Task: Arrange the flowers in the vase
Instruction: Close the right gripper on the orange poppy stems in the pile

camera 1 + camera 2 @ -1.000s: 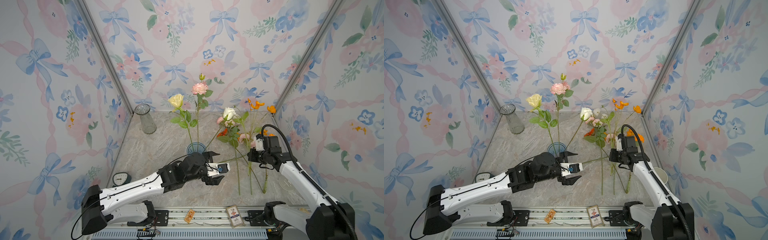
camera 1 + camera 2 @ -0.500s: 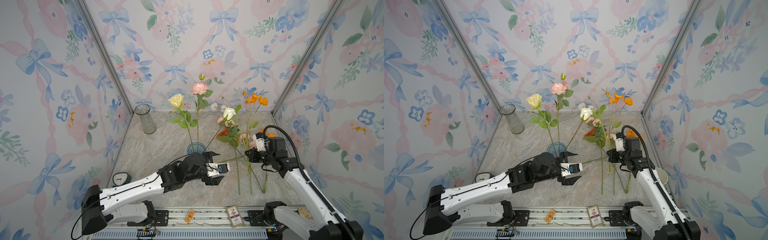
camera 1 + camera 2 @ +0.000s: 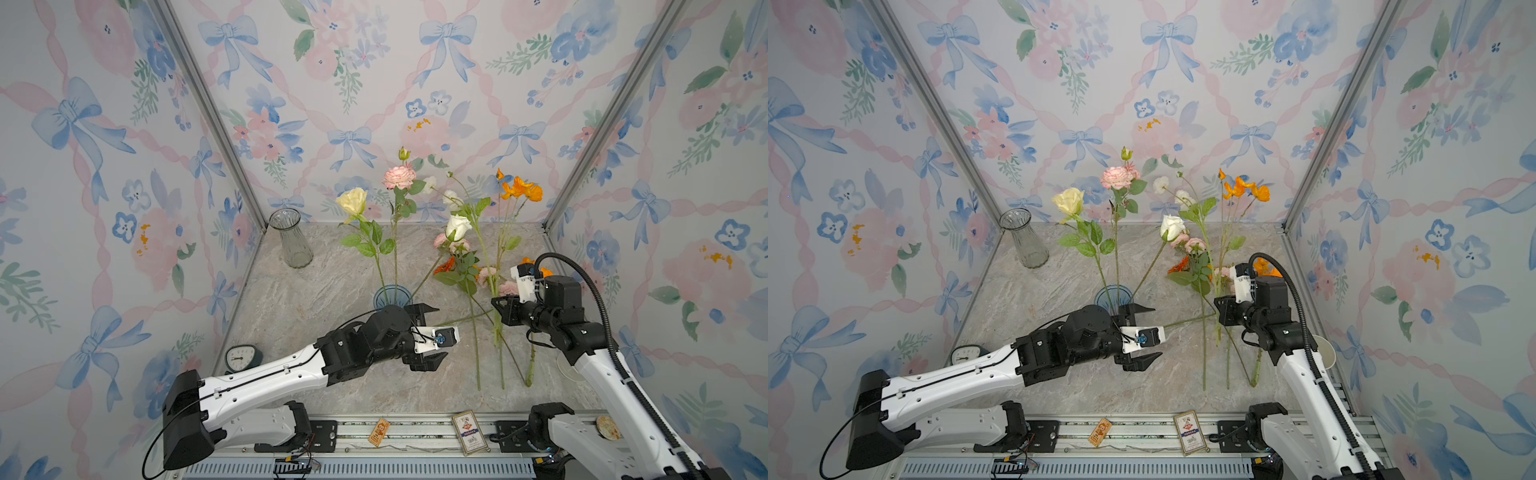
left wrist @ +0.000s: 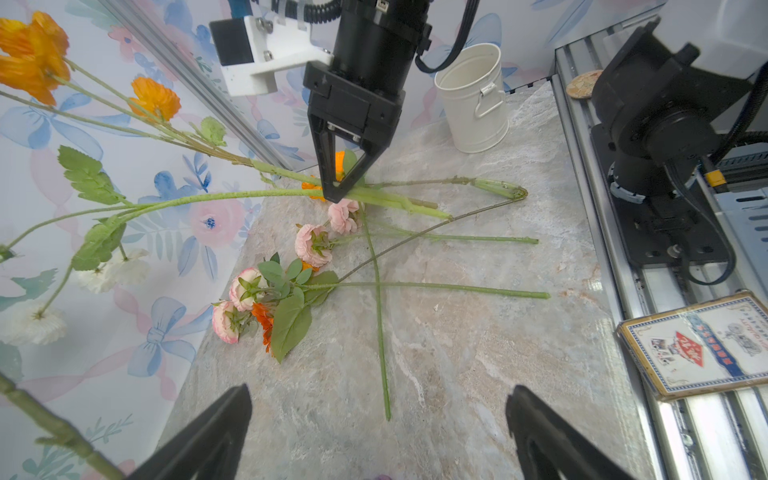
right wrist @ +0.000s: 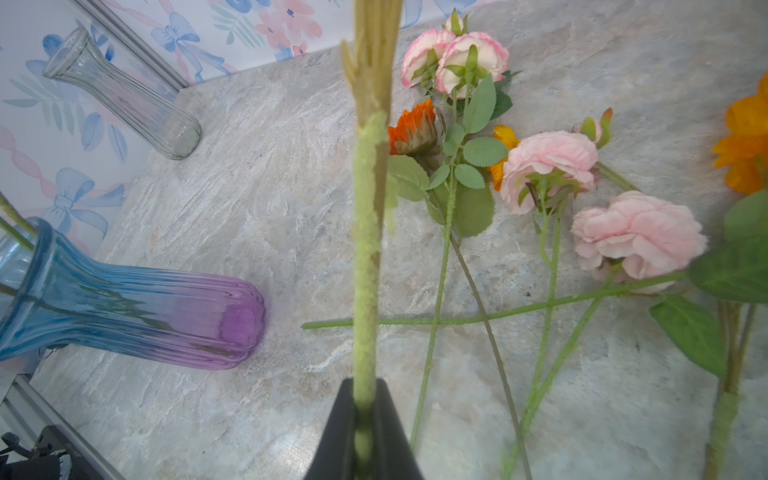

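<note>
A blue-to-purple vase (image 3: 392,296) (image 3: 1113,294) (image 5: 124,299) stands mid-table in both top views, holding a cream rose (image 3: 352,200), a pink rose (image 3: 399,177) and a white rose (image 3: 458,226). My right gripper (image 3: 497,306) (image 3: 1219,308) (image 4: 336,193) (image 5: 363,415) is shut on the thick green stem of a poppy spray, whose orange poppies (image 3: 519,191) (image 3: 1246,191) (image 4: 33,54) rise toward the back wall. Pink roses (image 4: 311,245) (image 5: 548,162) and an orange gerbera (image 5: 415,129) lie on the table beneath it. My left gripper (image 3: 430,336) (image 3: 1144,336) (image 4: 380,440) hangs open and empty just right of the vase.
A clear glass vase (image 3: 291,239) (image 5: 124,95) stands at the back left corner. A white bucket (image 4: 473,99) sits at the right wall. A small clock (image 3: 241,357) is at the front left. A card box (image 3: 469,432) and a coaster (image 3: 608,428) lie on the front rail.
The poppy spray in my right gripper has swung more upright, its orange blooms now higher against the back wall. The left arm has not moved.
</note>
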